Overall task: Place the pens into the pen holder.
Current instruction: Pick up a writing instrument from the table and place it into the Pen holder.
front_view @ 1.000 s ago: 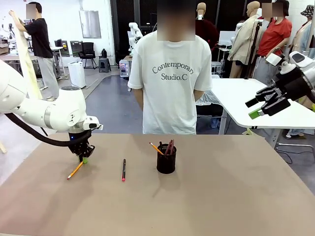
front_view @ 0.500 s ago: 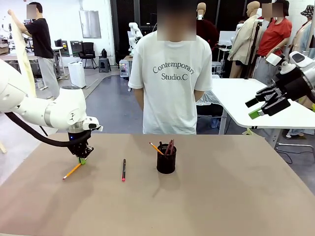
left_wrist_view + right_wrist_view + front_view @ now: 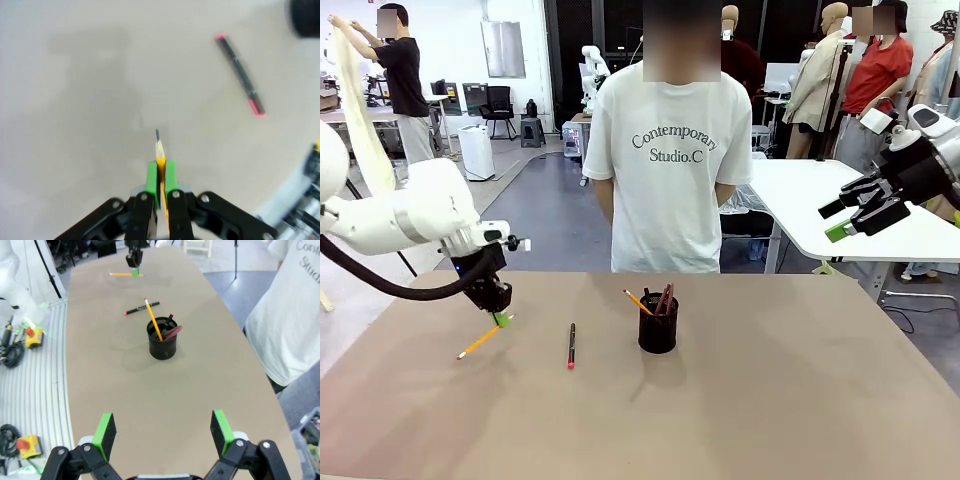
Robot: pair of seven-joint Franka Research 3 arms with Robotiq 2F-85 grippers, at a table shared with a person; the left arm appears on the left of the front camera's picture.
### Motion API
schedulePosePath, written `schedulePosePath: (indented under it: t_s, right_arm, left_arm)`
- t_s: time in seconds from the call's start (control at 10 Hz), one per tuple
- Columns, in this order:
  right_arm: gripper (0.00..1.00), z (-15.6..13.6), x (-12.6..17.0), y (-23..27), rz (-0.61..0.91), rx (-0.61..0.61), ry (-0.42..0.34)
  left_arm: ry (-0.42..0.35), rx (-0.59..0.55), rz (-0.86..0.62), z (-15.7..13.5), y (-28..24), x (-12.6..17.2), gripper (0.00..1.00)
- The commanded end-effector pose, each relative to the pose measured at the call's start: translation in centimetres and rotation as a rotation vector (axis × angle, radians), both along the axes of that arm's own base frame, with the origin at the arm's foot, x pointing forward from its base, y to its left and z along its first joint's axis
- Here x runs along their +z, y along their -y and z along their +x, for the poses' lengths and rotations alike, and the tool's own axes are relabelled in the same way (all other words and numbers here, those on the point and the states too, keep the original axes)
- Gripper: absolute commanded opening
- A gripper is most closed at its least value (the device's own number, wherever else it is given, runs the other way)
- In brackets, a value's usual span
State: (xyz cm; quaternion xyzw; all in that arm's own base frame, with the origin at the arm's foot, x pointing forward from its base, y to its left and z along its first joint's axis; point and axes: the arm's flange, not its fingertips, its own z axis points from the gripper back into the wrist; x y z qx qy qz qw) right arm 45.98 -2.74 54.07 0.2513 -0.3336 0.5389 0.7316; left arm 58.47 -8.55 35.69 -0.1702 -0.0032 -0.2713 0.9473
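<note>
My left gripper is shut on one end of a yellow pencil, which slants down toward the left side of the table. In the left wrist view the pencil sticks out between the green pads of that gripper. A black pen with a red tip lies flat between the pencil and the black mesh pen holder. The holder stands upright mid-table with a yellow pencil and dark-red pens in it. My right gripper hangs open high at the right, holding nothing; from there the holder lies ahead.
A person in a white T-shirt stands at the far edge of the tan table, hands behind the back. A white table stands behind at the right. The near and right parts of the tan table are bare.
My left gripper has shut on the yellow pencil and risen slightly to the right, tilting the pencil's held end up. The right arm has not moved.
</note>
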Motion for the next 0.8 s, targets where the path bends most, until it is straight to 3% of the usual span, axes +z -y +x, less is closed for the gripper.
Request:
schedulePosePath:
  t_s: [0.0, 0.2, 0.4, 0.5, 0.6, 0.7]
  right_arm:
    - [1.0, 0.0, 0.1, -0.2, -0.011, -0.005, 0.011]
    - [1.0, 0.0, 0.1, -0.2, -0.011, -0.005, 0.011]
    - [1.0, 0.0, 0.1, -0.2, -0.011, -0.005, 0.011]
    - [1.0, 0.0, 0.1, -0.2, -0.011, -0.005, 0.011]
    - [1.0, 0.0, 0.1, -0.2, -0.011, -0.005, 0.011]
    - [1.0, 0.0, 0.1, -0.2, -0.011, -0.005, 0.011]
  left_arm:
    - [-0.028, -0.01, -0.161, -1.6, -1.3, 3.0, 0.0]
    - [0.023, -0.123, -0.336, -2.8, -2.1, 5.2, 0.0]
    - [0.18, -0.215, -0.626, -4.1, -3.3, 6.6, 0.0]
    - [0.284, -0.226, -0.745, -4.9, -4.5, 7.7, 0.0]
    - [0.436, -0.274, -0.784, -5.4, -5.5, 7.7, 0.0]
    - [0.577, -0.37, -0.823, -5.5, -6.0, 7.8, 0.0]
